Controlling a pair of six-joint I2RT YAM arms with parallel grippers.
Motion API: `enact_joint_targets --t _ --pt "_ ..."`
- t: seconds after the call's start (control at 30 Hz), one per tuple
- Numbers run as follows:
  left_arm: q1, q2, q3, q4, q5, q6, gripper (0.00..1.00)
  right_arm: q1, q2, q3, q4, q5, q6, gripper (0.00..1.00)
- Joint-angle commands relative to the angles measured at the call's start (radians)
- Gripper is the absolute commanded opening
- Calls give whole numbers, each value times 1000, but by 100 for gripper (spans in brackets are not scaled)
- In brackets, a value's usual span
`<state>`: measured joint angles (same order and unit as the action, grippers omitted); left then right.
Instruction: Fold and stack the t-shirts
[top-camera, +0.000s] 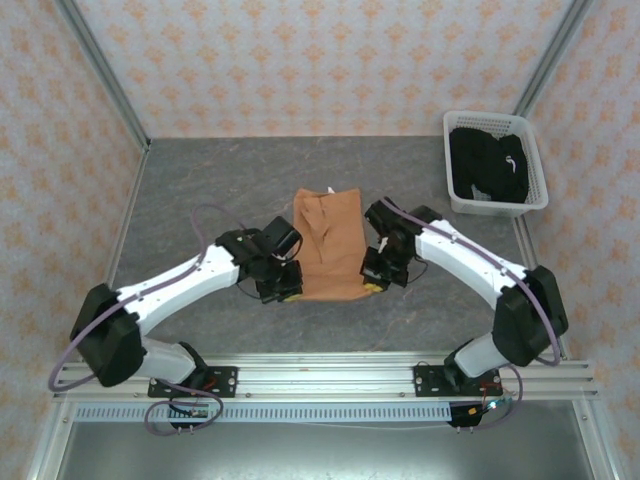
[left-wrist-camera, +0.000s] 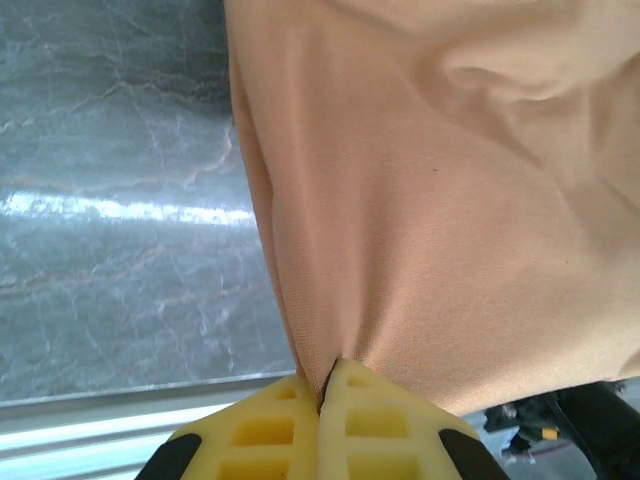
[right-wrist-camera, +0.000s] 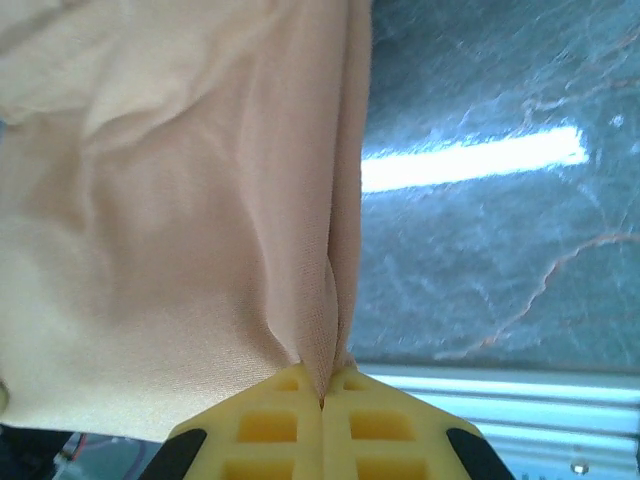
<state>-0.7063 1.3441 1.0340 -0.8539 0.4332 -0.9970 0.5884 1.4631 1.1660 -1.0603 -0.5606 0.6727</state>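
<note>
The orange-tan t-shirt lies as a long narrow folded strip in the middle of the table, plain side up, its print hidden. My left gripper is shut on its near left corner, the cloth pinched between the yellow fingers. My right gripper is shut on the near right corner, the cloth drawn into a fold between its yellow fingers. The near edge hangs lifted between both grippers. The black t-shirt with a white mark lies bunched in the basket.
A white slotted plastic basket stands at the back right of the grey marbled table. Metal frame posts rise at the back corners. An aluminium rail with both arm bases runs along the near edge.
</note>
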Motion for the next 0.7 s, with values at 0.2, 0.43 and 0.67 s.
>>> enact_joint_targets --t 0.2,0.43,0.67 --pt "32 15 248 -199 -180 -9 0 -73 38 283 -168 20 100 0" --pt "151 153 389 -142 -175 14 0 -171 205 453 -148 -42 80 0" --pt "283 425 621 -119 -96 57 0 -242 531 797 -217 -53 22 0"
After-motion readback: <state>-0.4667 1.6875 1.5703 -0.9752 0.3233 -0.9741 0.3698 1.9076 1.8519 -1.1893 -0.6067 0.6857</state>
